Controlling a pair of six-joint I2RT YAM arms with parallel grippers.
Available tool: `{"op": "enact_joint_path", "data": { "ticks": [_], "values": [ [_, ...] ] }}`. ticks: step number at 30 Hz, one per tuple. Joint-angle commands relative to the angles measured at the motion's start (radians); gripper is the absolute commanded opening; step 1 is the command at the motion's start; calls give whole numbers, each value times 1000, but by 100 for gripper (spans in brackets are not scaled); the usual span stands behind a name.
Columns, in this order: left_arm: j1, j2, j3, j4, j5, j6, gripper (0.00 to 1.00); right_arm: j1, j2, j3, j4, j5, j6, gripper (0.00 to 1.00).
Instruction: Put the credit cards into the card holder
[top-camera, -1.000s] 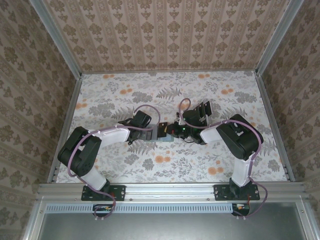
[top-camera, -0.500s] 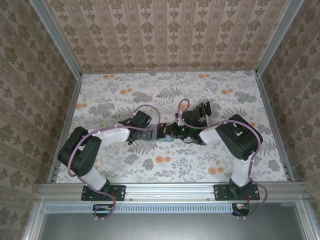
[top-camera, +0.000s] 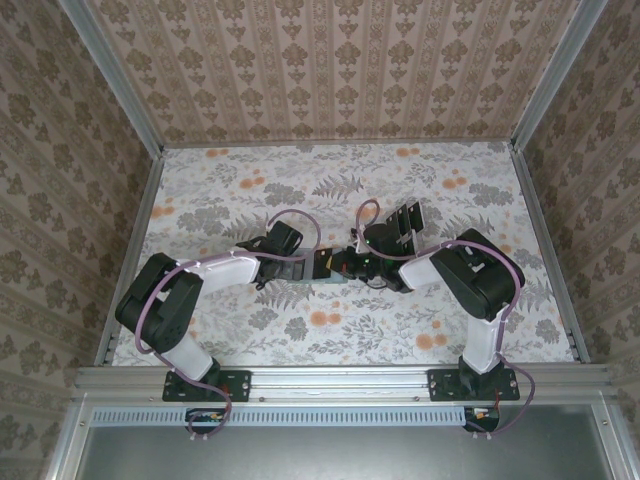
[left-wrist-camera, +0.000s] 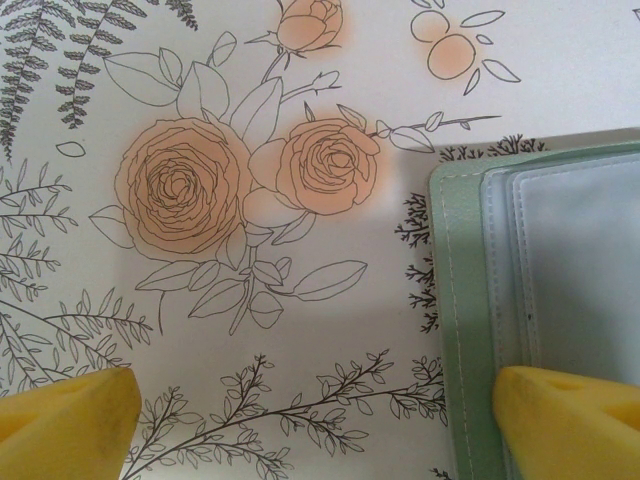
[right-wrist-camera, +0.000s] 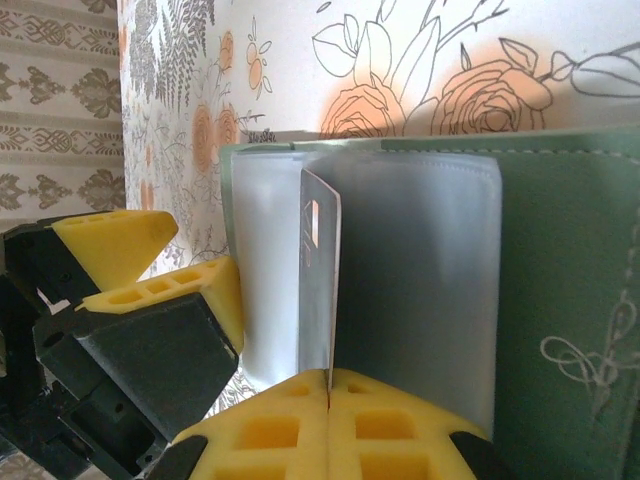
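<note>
The sage-green card holder (right-wrist-camera: 560, 250) lies open on the floral table, its clear sleeves (right-wrist-camera: 420, 280) facing up. My right gripper (right-wrist-camera: 329, 375) is shut on a thin credit card (right-wrist-camera: 318, 270), which stands edge-on over the sleeves. My left gripper (left-wrist-camera: 320, 420) is open. One yellow fingertip (left-wrist-camera: 570, 420) rests over the card holder's (left-wrist-camera: 465, 300) sleeve edge, the other (left-wrist-camera: 65, 420) over bare table. In the top view both grippers meet mid-table, left (top-camera: 322, 262) and right (top-camera: 347, 264), above the card holder (top-camera: 335, 278).
A slotted rack (top-camera: 405, 222) with dark cards standing in it sits just behind the right wrist. Patterned walls close in the table (top-camera: 250, 190) on three sides. The left gripper's fingers (right-wrist-camera: 150, 270) stand close beside the held card.
The right gripper has edged slightly left toward the left gripper with the card still in it. The left arm has held still.
</note>
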Motion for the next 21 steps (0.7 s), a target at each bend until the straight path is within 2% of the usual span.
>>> {"op": "enact_joint_path", "data": {
  "ticks": [1,21],
  "values": [
    [-4,15,-17,-23,-1,-5,100,8,34,-28,-2,8,24,0],
    [-4,17,-21,-17,0,-6,100,8,22,-73,26,21,102,0]
  ]
}}
